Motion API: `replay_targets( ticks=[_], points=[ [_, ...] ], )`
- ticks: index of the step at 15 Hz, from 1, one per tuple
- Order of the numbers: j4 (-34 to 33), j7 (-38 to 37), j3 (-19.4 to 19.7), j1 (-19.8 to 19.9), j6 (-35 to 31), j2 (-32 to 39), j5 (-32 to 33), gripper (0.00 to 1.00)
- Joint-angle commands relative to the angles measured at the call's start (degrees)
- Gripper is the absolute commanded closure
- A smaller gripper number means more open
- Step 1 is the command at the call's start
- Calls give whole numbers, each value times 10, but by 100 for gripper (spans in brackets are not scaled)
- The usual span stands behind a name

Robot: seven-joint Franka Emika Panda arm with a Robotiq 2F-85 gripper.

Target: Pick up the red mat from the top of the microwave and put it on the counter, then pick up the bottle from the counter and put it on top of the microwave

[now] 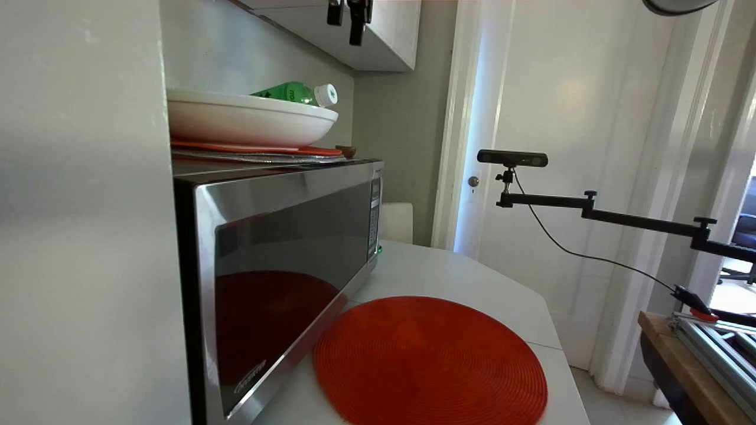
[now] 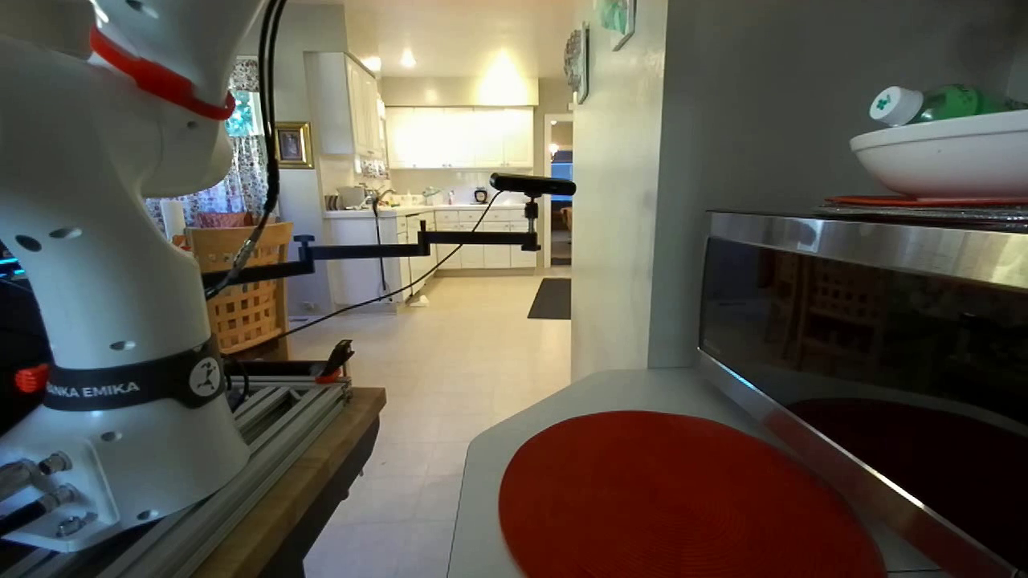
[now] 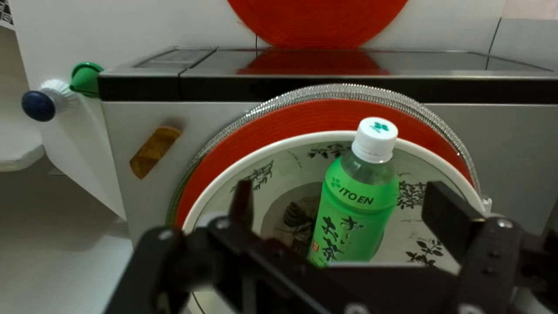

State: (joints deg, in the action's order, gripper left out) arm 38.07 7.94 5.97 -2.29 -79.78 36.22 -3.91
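Observation:
The red mat [image 1: 431,360] lies flat on the counter [image 1: 502,277] in front of the microwave [image 1: 295,206], whose dark door mirrors it. The green bottle [image 3: 357,209] with a white cap leans in a white bowl [image 1: 248,121] on top of the microwave, its cap over the rim in both exterior views. My gripper [image 3: 344,207] is above the bowl, fingers spread wide to either side of the bottle with gaps between. Its body hides the bottle's base in the wrist view. In an exterior view the gripper [image 1: 347,23] shows at the top edge, higher than the bottle.
Beneath the bowl is a red round mat [image 3: 279,117] over a silvery one. A small wooden piece [image 3: 154,150] stands beside them. A green cone [image 3: 86,80] and a blue-knobbed object [image 3: 39,105] are past the microwave's side. A wall cabinet [image 1: 384,35] overhangs.

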Motion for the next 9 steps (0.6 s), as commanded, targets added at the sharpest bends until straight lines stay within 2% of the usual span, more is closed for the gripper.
replay_targets(
  ticks=[1, 5, 9],
  points=[
    [31, 49, 0, -1, 53, -45, 12, 0],
    [80, 115, 7, -3, 110, -95, 45, 0],
    [180, 126, 17, -5, 76, -126, 83, 0]
  ],
)
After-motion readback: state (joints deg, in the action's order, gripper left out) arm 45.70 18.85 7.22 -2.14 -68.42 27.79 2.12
